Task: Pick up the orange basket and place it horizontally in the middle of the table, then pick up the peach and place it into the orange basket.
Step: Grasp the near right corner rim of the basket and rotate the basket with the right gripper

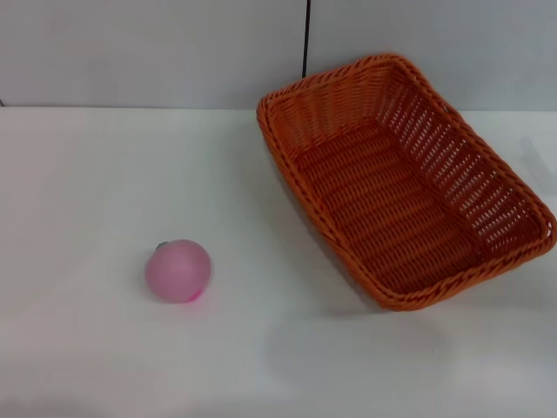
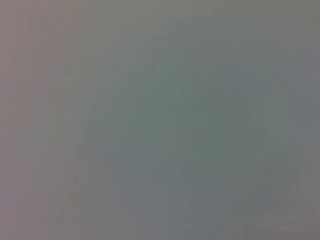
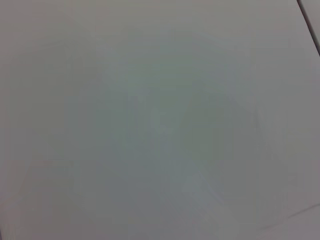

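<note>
From the head camera, a white table (image 1: 96, 174) fills most of the scene, with a pale grey wall (image 1: 148, 52) behind it and a thin dark vertical seam (image 1: 306, 39) running down that wall. The orange basket (image 1: 400, 187) sits on the right half of the table, toward the back, its long side running at a slant from the far middle toward the near right edge; it stands upright with its open top facing up, and nothing lies inside it. The peach (image 1: 178, 271) rests on the table on the near left, well apart from the basket, pale pink with a deeper magenta patch low on its near side and a tiny dark stem at its upper left. Neither arm nor gripper appears in this view. The left wrist camera shows only a plain, featureless grey surface, with no fingers and no objects. The right wrist camera shows a similar plain pale surface crossed by a faint line near one corner, again with no fingers, so the state of either gripper cannot be told.
</note>
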You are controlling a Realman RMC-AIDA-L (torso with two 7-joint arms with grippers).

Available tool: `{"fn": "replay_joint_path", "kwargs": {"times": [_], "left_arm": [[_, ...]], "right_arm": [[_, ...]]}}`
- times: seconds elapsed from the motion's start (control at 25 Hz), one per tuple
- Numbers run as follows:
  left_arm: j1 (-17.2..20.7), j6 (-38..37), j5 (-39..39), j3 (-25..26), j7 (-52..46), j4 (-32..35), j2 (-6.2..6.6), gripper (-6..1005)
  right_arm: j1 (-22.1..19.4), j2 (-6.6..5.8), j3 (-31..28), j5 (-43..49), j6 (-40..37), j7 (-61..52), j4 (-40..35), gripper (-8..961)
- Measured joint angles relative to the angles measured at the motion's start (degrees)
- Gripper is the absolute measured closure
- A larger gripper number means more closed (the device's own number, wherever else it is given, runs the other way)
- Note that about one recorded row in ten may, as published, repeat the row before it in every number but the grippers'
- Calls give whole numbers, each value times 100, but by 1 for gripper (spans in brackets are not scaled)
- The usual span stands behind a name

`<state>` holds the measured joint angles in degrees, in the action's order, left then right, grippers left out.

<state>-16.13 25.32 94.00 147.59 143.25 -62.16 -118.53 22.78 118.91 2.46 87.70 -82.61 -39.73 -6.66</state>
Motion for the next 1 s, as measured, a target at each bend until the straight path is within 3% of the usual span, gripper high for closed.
{"fn": "replay_joint_path", "kwargs": {"times": [0.08, 0.24, 0.36, 0.4, 0.56, 0.6, 0.64, 0.72, 0.84, 1.0], "left_arm": [[2, -36, -77, -11, -17, 3, 10, 229], [60, 508, -629, 55, -1081, 192, 71, 229], [156, 1587, -669, 128, -2187, 545, 266, 229], [192, 2247, -672, 140, -2564, 788, 388, 230], [216, 3918, -690, 154, -2980, 1422, 622, 230], [216, 3918, -690, 154, -2980, 1422, 622, 230], [214, 4706, -672, 131, -3027, 1649, 664, 230], [214, 4947, -663, 112, -3058, 1691, 670, 230], [249, 6086, -622, 63, -3240, 1796, 698, 230], [343, 6468, -622, 132, -3333, 1895, 718, 230]], "right_arm": [[-2, 0, -1, 0, 0, 0, 2, 144], [10, 0, 14, 1, -1, -31, 7, 144], [24, 0, 30, 1, -6, -41, 7, 144], [27, 0, 33, 1, -8, -42, 7, 144], [33, 0, 50, 6, -16, -44, 7, 143], [33, 0, 52, 11, -17, -45, 7, 143], [33, 0, 53, 21, -21, -45, 7, 143], [27, 0, 53, 34, -38, -47, 7, 143], [-2, 4, 54, 38, -102, -50, 7, 143], [-121, -7, 204, 162, -382, -276, -96, 143]]}}
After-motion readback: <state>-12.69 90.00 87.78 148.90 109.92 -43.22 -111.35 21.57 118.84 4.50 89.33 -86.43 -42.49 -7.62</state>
